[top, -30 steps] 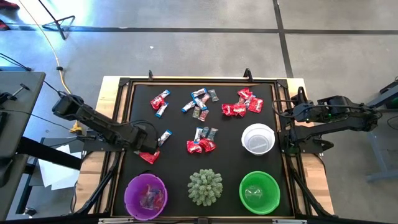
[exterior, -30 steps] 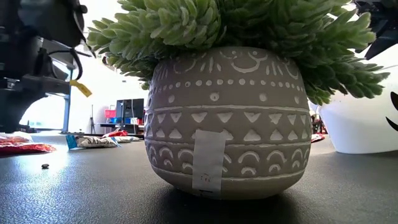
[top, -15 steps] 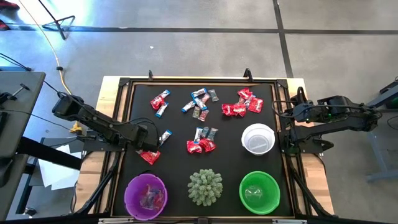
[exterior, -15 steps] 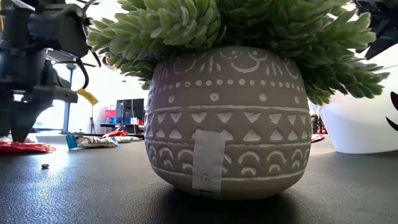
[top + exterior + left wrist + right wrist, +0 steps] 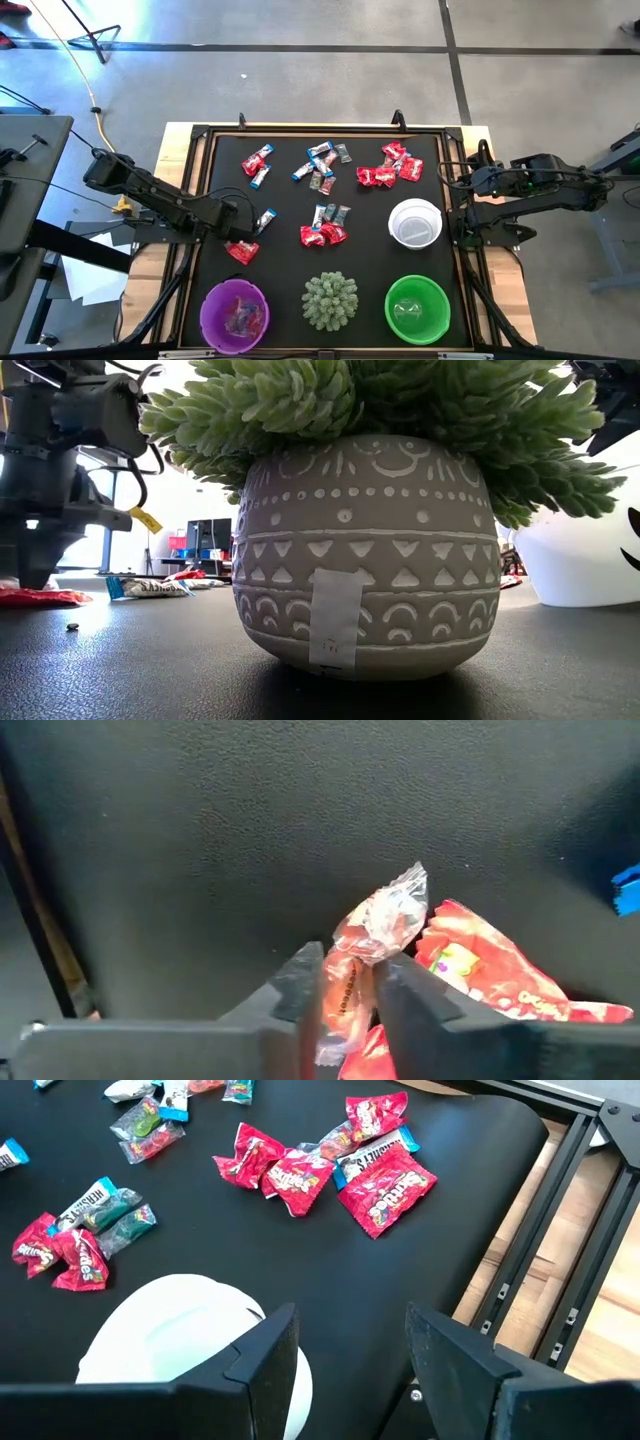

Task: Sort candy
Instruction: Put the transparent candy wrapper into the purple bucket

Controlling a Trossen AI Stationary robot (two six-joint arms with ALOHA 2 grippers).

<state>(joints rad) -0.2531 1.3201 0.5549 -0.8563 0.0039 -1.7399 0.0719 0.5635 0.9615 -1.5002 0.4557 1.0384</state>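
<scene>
**Left gripper pinching a red candy at the mat's left side**

On the black mat (image 5: 290, 205), left of centre, the left gripper (image 5: 345, 990) is down at the surface; its two dark fingers (image 5: 295, 982) are closed on a reddish candy in a clear twisted wrapper (image 5: 372, 935), which stands between them; a larger red packet (image 5: 485, 970) lies just beside it, touching or nearly so; in the high view this spot (image 5: 241, 250) lies above the purple bowl (image 5: 235, 313), which already contains several sweets.

The remaining candy lies in loose groups on the mat: a red and blue pair at the upper left (image 5: 257, 165); a mixed cluster at upper centre (image 5: 321, 167); red packets at the upper right (image 5: 390, 167); a further group at centre (image 5: 325, 228); one blue-and-white piece (image 5: 265, 220) near the left gripper.

The right gripper (image 5: 345, 1345) waits at the mat's right edge beside the white bowl (image 5: 415, 223); its fingers are spread apart and hold nothing.

Along the near edge stand the spiky green plant (image 5: 330, 299) in its patterned pot (image 5: 360, 550) and the green bowl (image 5: 417, 309).
</scene>
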